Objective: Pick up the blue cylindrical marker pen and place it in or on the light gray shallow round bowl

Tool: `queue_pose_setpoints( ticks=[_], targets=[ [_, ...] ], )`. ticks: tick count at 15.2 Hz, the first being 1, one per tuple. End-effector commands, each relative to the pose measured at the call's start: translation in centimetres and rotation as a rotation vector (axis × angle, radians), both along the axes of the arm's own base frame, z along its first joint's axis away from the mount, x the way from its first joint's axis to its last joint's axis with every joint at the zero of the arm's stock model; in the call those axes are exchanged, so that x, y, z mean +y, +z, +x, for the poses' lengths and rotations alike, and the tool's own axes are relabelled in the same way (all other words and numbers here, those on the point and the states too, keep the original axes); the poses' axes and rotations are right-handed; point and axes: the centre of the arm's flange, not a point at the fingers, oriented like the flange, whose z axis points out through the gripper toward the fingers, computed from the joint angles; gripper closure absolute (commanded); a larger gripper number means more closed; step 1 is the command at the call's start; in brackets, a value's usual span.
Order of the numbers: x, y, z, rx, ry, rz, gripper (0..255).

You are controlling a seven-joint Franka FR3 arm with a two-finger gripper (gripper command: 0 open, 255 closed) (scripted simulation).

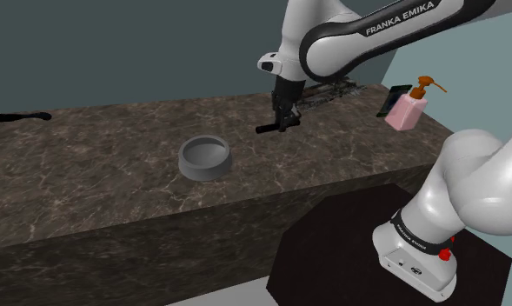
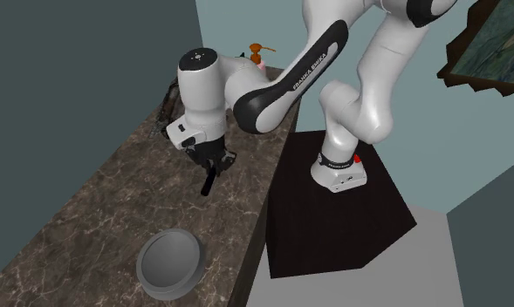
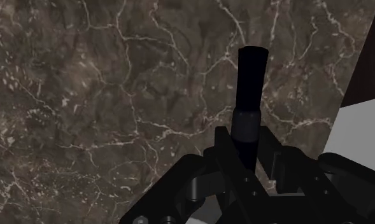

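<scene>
The marker pen (image 1: 267, 129) looks dark, almost black, a slim cylinder. My gripper (image 1: 284, 122) is shut on it and holds it level, a little above the dark marble counter (image 1: 89, 174). In the wrist view the marker (image 3: 250, 83) sticks out beyond the gripper (image 3: 246, 149), clasped between the black fingers. The grey shallow round bowl (image 1: 205, 157) stands on the counter, to the shoulder view's left of the gripper and nearer the front edge. In the second exterior view the gripper (image 2: 213, 164) holds the marker (image 2: 209, 183) well beyond the bowl (image 2: 168, 263).
A pink soap dispenser (image 1: 407, 111) with a brown pump stands at the counter's right end, next to a dark flat object (image 1: 393, 97). A dark rack-like thing (image 1: 332, 91) lies behind the arm. A black object (image 1: 19, 116) lies far left. The black stand (image 1: 349, 252) sits below the counter's front.
</scene>
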Motion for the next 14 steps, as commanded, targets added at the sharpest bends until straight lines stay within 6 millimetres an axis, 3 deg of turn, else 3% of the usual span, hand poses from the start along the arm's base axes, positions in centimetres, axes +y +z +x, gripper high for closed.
queue_pose_setpoints(
  ticks=[1,14],
  targets=[
    [2.3,0.0,1.4,0.000,-0.001,0.000,255],
    [16.8,0.5,10.5,0.000,-0.001,0.000,255]
  ],
)
